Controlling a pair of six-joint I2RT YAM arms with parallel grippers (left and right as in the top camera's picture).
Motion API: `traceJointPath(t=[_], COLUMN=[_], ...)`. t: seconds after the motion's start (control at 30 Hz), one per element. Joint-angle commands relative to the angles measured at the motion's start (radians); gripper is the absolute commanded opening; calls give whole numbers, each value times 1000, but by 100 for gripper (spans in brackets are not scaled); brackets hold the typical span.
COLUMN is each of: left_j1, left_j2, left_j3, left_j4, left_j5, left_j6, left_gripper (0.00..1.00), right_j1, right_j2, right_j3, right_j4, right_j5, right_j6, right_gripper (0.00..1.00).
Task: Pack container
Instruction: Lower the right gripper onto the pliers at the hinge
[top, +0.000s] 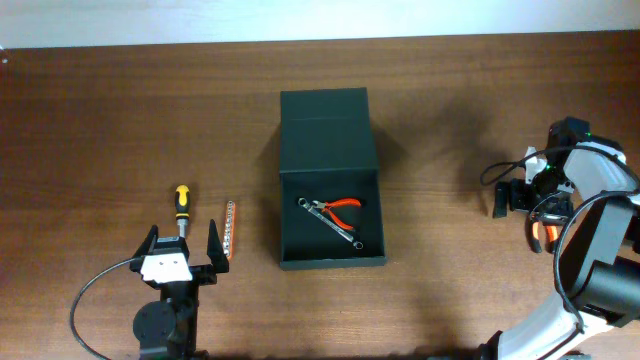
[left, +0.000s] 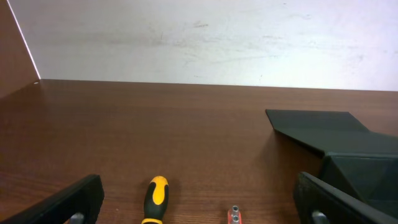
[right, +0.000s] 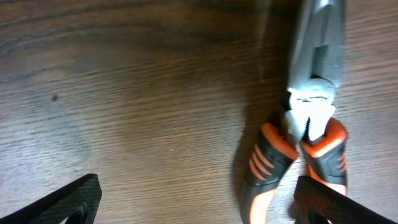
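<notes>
Screwdriver (top: 182, 208), bit strip (top: 230, 232) near container (top: 328, 135); pliers (top: 340, 207) inside

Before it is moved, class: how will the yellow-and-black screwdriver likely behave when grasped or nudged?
The screwdriver looks rigid, so it should lift without bending. Its rounded handle may roll on the flat table if nudged sideways. Far smaller than the container, it is probably light.

Pliers (top: 341, 207) inside container (top: 330, 263); screwdriver (top: 182, 206) left of container.
</notes>
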Motion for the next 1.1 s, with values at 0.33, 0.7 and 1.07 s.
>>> traceJointPath(t=[0.33,0.7,1.07], left_j1=[7,7,7], left_j2=[-8,-8,-8], left_j3=[-7,-7,-7], left_j4=[3,3,3], left_j5=[9,9,9], left_j6=[12,12,12], left_gripper=[99,99,99], right_j1=[-8,-8,-8], right_j2=[19,19,19], right_j3=[-9,-11,-67], right_j4=[14,19,72], right_j5=[14,-14,-24], right_j6=[22,22,22], right_gripper=[99,99,99])
